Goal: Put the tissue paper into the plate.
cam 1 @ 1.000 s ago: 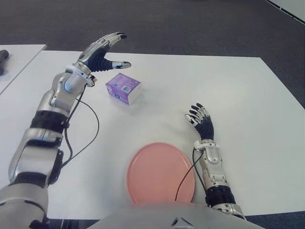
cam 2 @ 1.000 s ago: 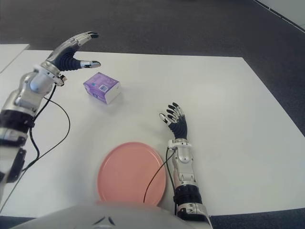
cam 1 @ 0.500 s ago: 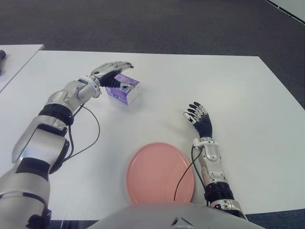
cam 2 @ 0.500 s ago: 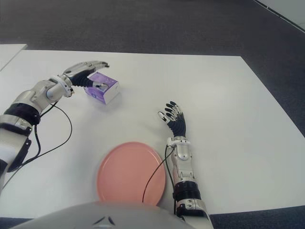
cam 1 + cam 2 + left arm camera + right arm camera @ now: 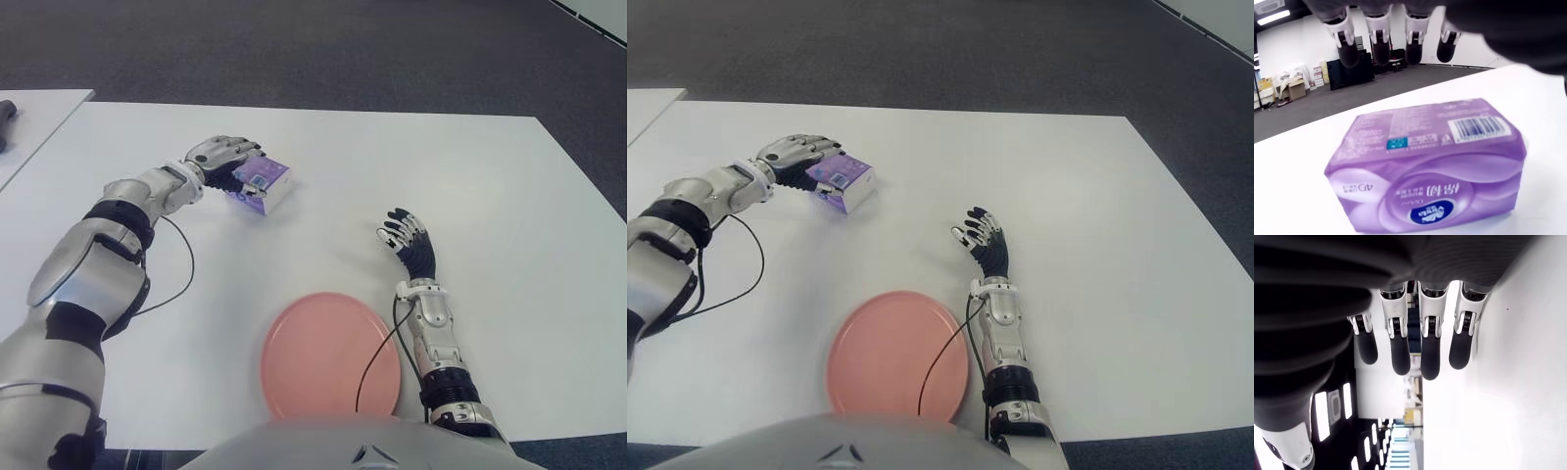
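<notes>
The tissue paper is a purple pack (image 5: 263, 186) lying on the white table (image 5: 411, 147) at the back left. My left hand (image 5: 227, 157) is cupped over the pack's left end. In the left wrist view its fingertips (image 5: 1381, 46) hang above and beyond the pack (image 5: 1425, 161) with a gap showing between them, so they do not grip it. The pink plate (image 5: 328, 354) lies empty near the table's front edge, in the middle. To the right of the plate is my right hand (image 5: 406, 235), fingers spread and holding nothing.
A second white table (image 5: 44, 113) stands at the far left with a dark object (image 5: 5, 122) on it. A black cable (image 5: 171, 284) hangs from my left arm over the table. Another cable (image 5: 377, 362) crosses the plate's right rim. Dark carpet lies beyond.
My left hand has come down from above the table onto the tissue pack and its fingers have curled over it. The pack, the plate and the right hand have stayed put.
</notes>
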Available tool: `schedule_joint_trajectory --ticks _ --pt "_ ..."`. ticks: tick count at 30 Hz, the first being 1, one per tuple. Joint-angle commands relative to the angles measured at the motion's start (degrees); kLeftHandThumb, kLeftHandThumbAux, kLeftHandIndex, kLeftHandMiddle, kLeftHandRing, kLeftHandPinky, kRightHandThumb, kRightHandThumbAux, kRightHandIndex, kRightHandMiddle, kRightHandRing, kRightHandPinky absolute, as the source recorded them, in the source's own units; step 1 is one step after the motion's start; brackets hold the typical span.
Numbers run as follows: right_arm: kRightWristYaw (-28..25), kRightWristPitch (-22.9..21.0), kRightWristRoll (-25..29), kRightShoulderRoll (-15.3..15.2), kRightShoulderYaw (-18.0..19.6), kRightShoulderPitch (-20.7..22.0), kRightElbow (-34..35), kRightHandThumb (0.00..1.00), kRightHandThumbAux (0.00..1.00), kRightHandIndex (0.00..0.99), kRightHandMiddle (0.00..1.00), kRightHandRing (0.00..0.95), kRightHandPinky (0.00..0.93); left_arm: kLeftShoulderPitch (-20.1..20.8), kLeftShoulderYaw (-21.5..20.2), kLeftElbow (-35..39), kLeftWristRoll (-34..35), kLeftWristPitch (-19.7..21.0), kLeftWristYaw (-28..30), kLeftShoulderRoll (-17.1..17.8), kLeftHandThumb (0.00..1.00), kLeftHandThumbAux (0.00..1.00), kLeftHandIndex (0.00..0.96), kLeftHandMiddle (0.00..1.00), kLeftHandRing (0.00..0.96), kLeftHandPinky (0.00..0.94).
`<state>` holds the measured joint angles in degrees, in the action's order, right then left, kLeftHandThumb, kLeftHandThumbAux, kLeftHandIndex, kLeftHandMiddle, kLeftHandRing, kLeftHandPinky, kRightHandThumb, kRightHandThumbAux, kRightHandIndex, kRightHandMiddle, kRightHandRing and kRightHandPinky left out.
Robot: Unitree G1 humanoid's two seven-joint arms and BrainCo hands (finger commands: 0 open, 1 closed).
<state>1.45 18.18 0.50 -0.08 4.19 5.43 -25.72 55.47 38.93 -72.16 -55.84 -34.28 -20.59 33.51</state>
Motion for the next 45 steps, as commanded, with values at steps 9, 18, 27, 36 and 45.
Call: schedule_joint_trajectory --ticks 9,18,27,36,45 --pt "-0.2 -1.7 0.6 0.5 0.2 -1.1 -4.4 0.400 0.695 0.222 0.278 0.280 0.285 1.9 9.2 -4.0 -7.6 7.3 -5.1 -2.0 0.470 0.139 0.000 0.000 0.000 0.000" --pt "-0.8 -1.0 0.8 0.3 0.4 -0.7 -5.5 0.365 0.692 0.216 0.275 0.282 0.284 3.4 13.8 -5.3 -10.8 11.3 -7.4 -2.2 0.463 0.121 0.000 0.000 0.000 0.000" --pt "-1.1 -0.9 0.5 0.2 0.4 -0.2 -6.6 0.329 0.708 0.214 0.272 0.278 0.277 4.8 16.4 -5.8 -12.4 14.0 -9.3 -2.2 0.470 0.112 0.000 0.000 0.000 0.000" --pt "-1.8 -1.3 0.6 0.1 0.2 0.1 -7.0 0.372 0.700 0.231 0.279 0.285 0.301 5.3 18.0 -6.0 -13.3 15.2 -11.7 -2.4 0.462 0.105 0.000 0.000 0.000 0.000" --pt "-2.1 -0.6 0.5 0.0 0.2 -0.1 -7.1 0.373 0.710 0.239 0.290 0.299 0.318 4.8 18.6 -6.4 -13.0 16.0 -13.1 -2.4 0.456 0.110 0.000 0.000 0.000 0.000"
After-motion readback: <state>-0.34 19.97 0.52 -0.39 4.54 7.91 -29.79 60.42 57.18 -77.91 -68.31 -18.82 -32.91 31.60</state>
